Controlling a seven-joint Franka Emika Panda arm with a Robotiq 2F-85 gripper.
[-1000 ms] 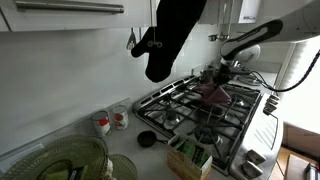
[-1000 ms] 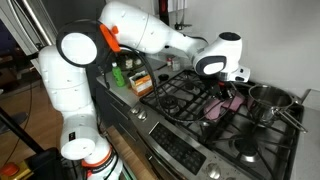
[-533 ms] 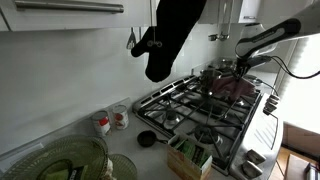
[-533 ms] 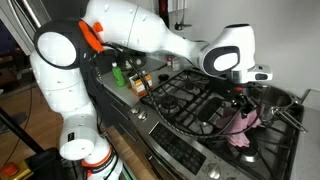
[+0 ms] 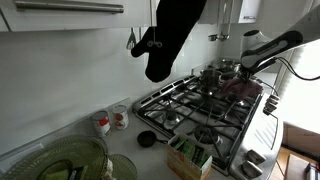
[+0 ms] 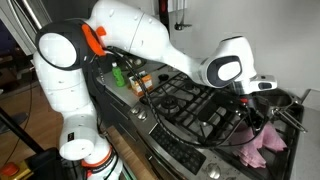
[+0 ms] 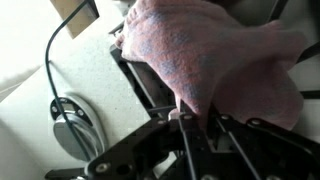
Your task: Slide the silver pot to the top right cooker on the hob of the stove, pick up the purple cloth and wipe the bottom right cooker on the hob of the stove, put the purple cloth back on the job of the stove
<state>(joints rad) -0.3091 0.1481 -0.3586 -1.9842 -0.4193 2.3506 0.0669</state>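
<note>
Cloth [image 6: 262, 148] location: clamped in the end effector [image 6: 254, 112], which is closed on the upper fold. The cloth hangs directly below the end effector bunched and spread out sideways. Its lower edge is at or just above the front right part of the hob [image 6: 185, 95]. The exterior views do not confirm contact with the surface.

In the wrist view the cloth [image 7: 225, 60] fills about a third of the frame. A black grate [image 7: 140, 85] shows beside and beneath it.

The pot [image 6: 284, 104] stands on the rear right burner, just behind the end effector. In an exterior view the pot [image 5: 222, 72] appears close beside the wrist.

Arm [image 6: 150, 40] pose: extended far across the hob from its base at the stove front. The forearm is roughly level and the wrist is turned downward.

Assessment: the burner to be wiped appears to lie straight below the cloth. The coming move probably requires a short descent, then strokes kept forward of the pot. Snagging on the grate bars is the likely fault.
</note>
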